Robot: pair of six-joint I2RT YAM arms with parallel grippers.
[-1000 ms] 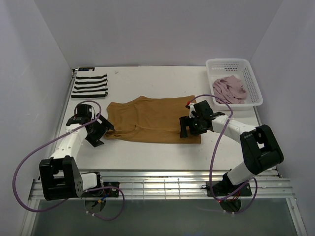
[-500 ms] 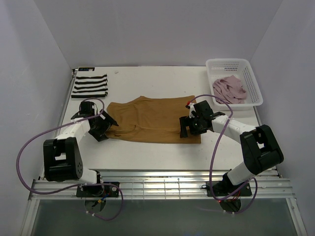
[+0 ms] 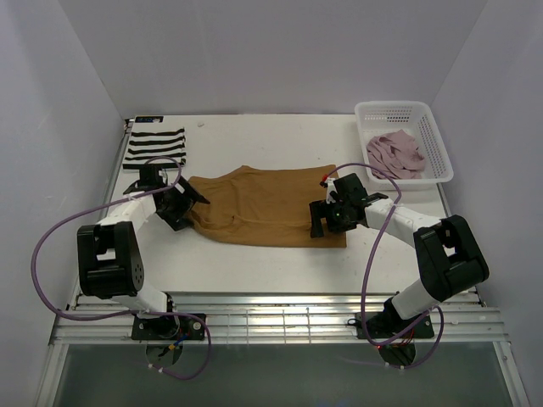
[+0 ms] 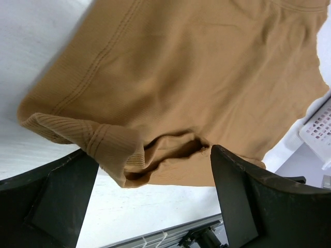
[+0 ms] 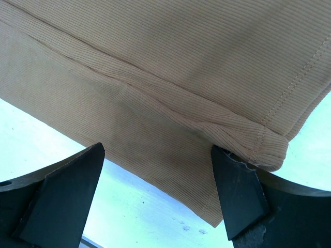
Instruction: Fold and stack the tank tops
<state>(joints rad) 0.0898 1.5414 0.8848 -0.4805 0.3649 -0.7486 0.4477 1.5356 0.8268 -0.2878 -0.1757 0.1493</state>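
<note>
Tan-brown tank top [image 3: 263,206]: spread flat mid-table, a bunched strap at its left edge. Left gripper [image 3: 185,206]: jaws spread wide, straddling that bunched strap, not pinching. Right gripper [image 3: 316,218]: jaws spread wide over the top's near right corner, nothing clamped. Striped tank top [image 3: 155,147]: folded, far left corner. Pink tank top [image 3: 394,153]: crumpled inside the white mesh basket [image 3: 439,148], far right.

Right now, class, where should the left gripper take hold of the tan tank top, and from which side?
Grip the rolled strap end at the left edge of the tan tank top, approaching from the left. It bunches up in thick folds, and the open left gripper straddles it, so a pinch there looks easiest.
</note>
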